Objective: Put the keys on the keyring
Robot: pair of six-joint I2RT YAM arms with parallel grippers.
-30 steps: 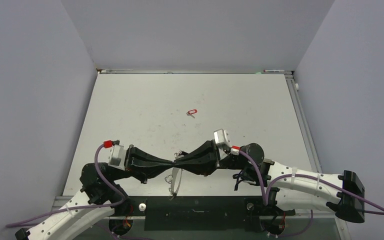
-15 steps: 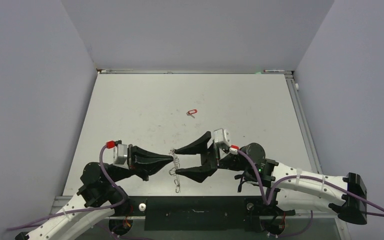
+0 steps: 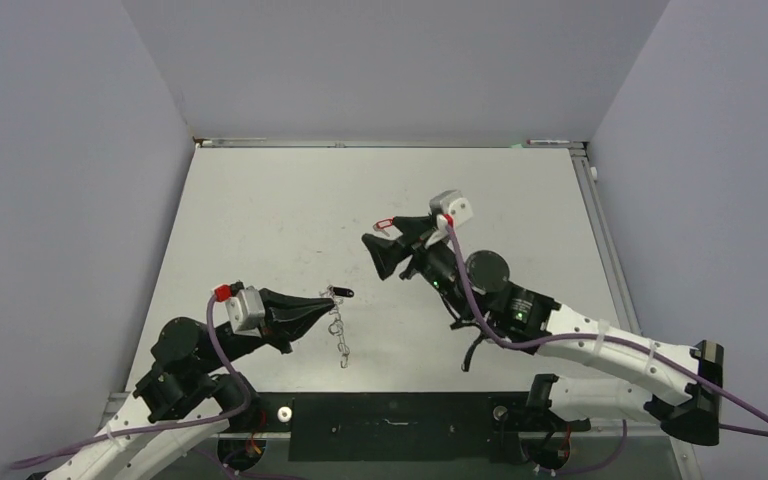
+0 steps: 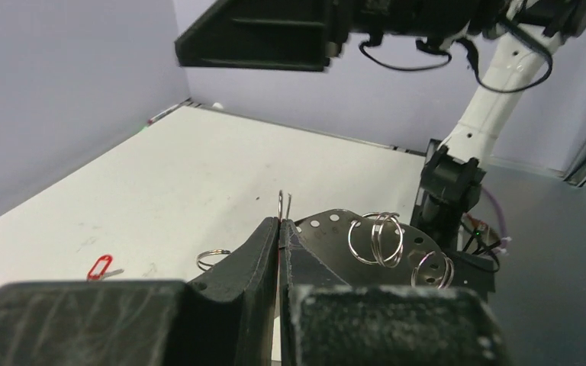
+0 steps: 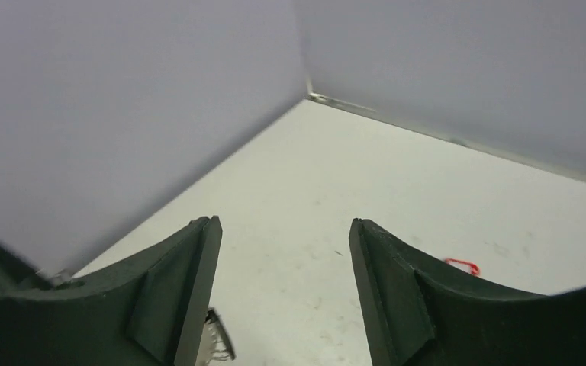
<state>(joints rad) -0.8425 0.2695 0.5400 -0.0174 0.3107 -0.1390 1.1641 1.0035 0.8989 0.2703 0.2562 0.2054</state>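
The keyring (image 3: 339, 332) hangs edge-on over the near table from my left gripper (image 3: 332, 300), which is shut on one wire loop at its rim. A small dark key (image 3: 344, 293) juts right from that tip. In the left wrist view the pale perforated keyring (image 4: 334, 229) shows beyond the shut left gripper (image 4: 279, 223), with wire loops (image 4: 378, 238) on it. The red-tagged key (image 3: 385, 223) lies mid-table. My right gripper (image 3: 388, 243) hovers just near of it, open and empty. The right wrist view shows the right gripper (image 5: 283, 223), with the red-tagged key (image 5: 462, 266) beyond its right finger (image 5: 397, 290).
Grey walls close in the table (image 3: 260, 200) on the left, back and right. A metal rail (image 3: 600, 240) runs along the right edge. A black strip (image 3: 390, 425) and a small white knob (image 3: 283, 413) sit at the near edge between the arm bases.
My right gripper opened, let go of the keyring, and swung away to the red-tagged key. The left gripper kept its hold, and the ring now hangs from it alone.
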